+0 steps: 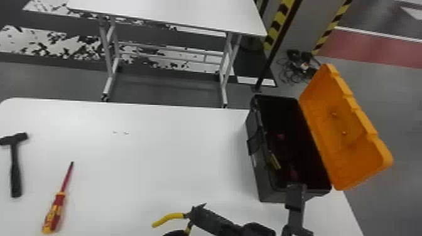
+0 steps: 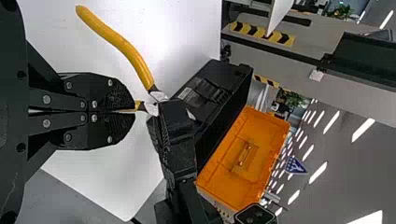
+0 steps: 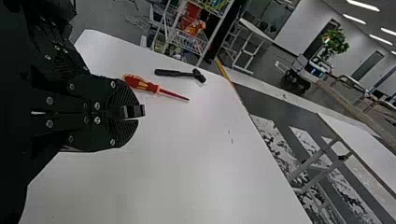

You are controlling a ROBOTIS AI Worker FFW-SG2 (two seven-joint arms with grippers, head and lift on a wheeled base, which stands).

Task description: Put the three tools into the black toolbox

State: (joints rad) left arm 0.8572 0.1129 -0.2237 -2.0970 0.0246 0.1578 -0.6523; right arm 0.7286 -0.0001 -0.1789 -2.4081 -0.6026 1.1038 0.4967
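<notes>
In the head view, the hammer (image 1: 15, 169) and the screwdriver (image 1: 55, 211) lie near each other at the left part of the desk (image 1: 141, 163), and the black toolbox (image 1: 259, 182) stands open at the right end, with its orange lid (image 1: 351, 135) tilted outward. The pliers (image 1: 169, 217) are at the near side, between the left hand (image 1: 177, 233) and the right hand (image 1: 195, 212). In the left wrist view it is more clear how they are held: the left hand (image 2: 133, 112) has its fingers closed on one yellow handle (the other handle stays free), and a pale label (image 2: 187, 94) is seen on the toolbox. In the right wrist view, the right hand (image 3: 135, 112) pinches the dark head of the pliers, and a wire rack (image 3: 187, 39) stands behind the desk.
</notes>
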